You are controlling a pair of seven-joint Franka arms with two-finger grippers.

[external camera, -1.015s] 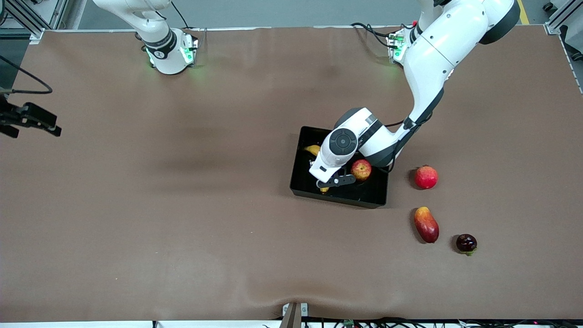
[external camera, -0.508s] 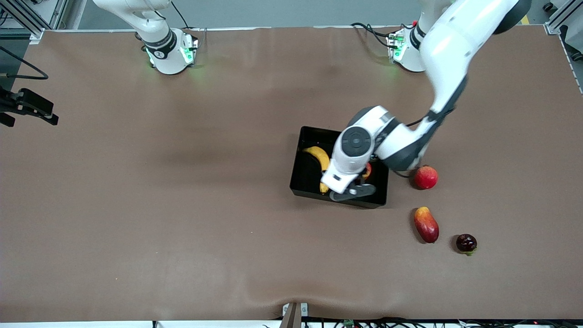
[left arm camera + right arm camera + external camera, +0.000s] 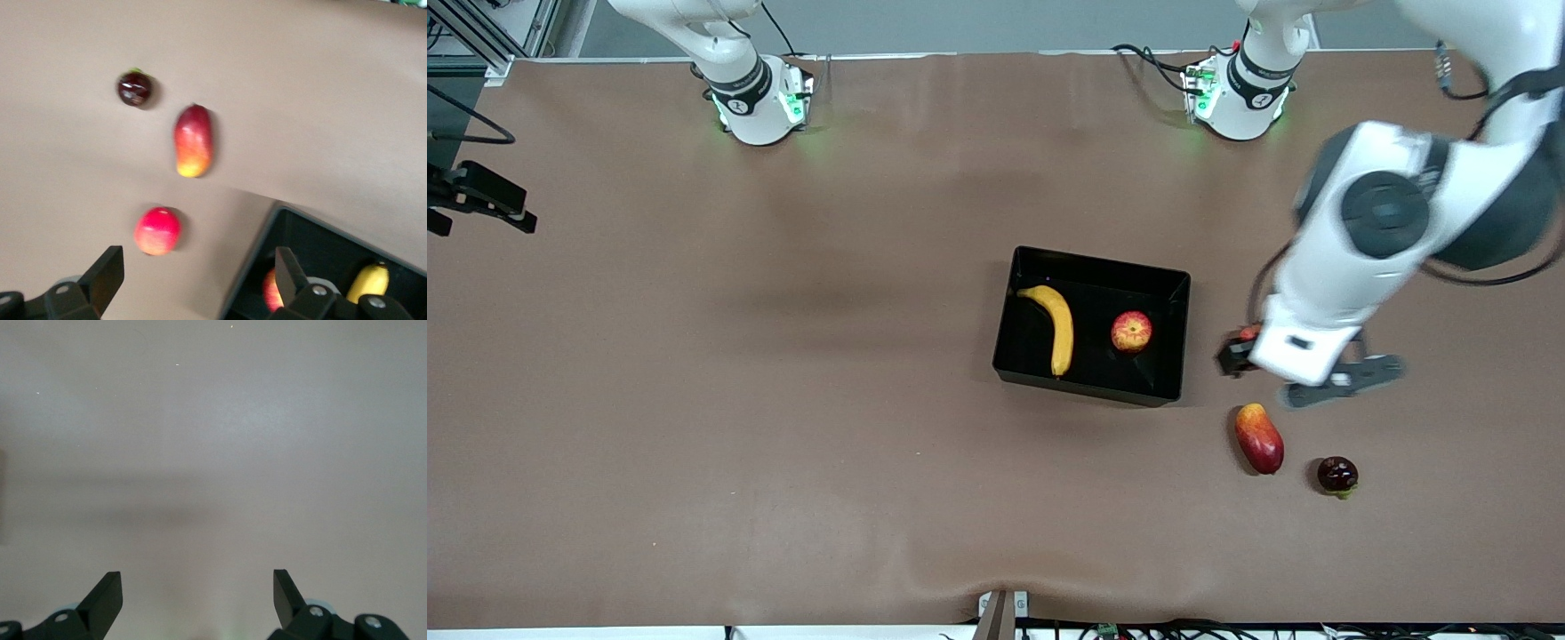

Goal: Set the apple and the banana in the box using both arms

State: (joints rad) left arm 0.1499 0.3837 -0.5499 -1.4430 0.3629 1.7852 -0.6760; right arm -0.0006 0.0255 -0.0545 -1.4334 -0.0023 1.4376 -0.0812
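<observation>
The black box (image 3: 1092,267) sits mid-table. The yellow banana (image 3: 1055,327) and the red-yellow apple (image 3: 1131,332) lie in it, side by side and apart. My left gripper (image 3: 1272,360) hangs open and empty in the air over the table beside the box, at the left arm's end. In the left wrist view its gripper (image 3: 197,277) spans bare table, with the box corner (image 3: 300,230), the apple (image 3: 269,291) and a banana tip (image 3: 368,280) at one side. My right gripper (image 3: 197,593) is open and empty over bare table at the right arm's end (image 3: 489,200) and waits.
A uniformly red round fruit (image 3: 157,231) lies beside the box, mostly hidden under my left hand in the front view. A red-yellow mango (image 3: 1259,438) and a dark plum (image 3: 1337,475) lie nearer the front camera. They also show in the left wrist view: mango (image 3: 193,140), plum (image 3: 135,89).
My left gripper has risen out of the box and swung toward the red round fruit, uncovering the banana and apple that lie in the box. The right gripper has drifted slightly.
</observation>
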